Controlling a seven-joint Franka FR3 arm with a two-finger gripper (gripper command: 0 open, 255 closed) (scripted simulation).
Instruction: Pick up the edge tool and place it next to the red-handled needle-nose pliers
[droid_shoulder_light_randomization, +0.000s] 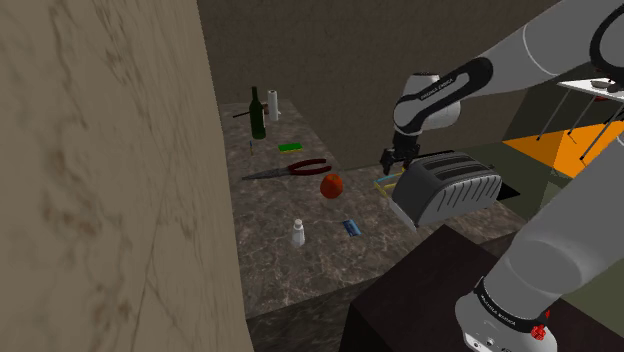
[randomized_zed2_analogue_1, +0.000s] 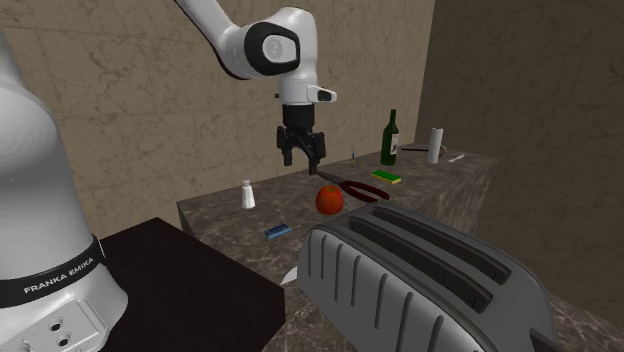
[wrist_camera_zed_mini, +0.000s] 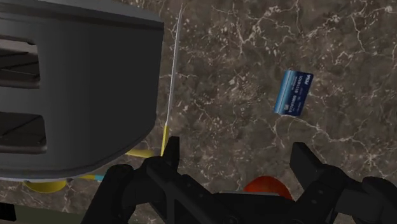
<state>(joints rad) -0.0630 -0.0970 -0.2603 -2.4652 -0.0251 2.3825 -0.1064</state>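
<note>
The knife (wrist_camera_zed_mini: 172, 76) stands on its long edge on the marble counter (wrist_camera_zed_mini: 242, 63), just beside the toaster (droid_shoulder_light_randomization: 448, 185), right of centre in the shoulder view. It looks light, thin, stiff and slippery, so the yellow handle (wrist_camera_zed_mini: 167, 139) is the safer hold. The gripper (wrist_camera_zed_mini: 236, 159) hovers above, fingers spread and empty.

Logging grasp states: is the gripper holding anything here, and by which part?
Nothing is held. The gripper hangs open above the counter; the thin-bladed tool lies beside the toaster.

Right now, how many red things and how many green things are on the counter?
Red: 2, the pliers and the round fruit.
Green: 2, the bottle and the sponge.
Total: 4.
</note>
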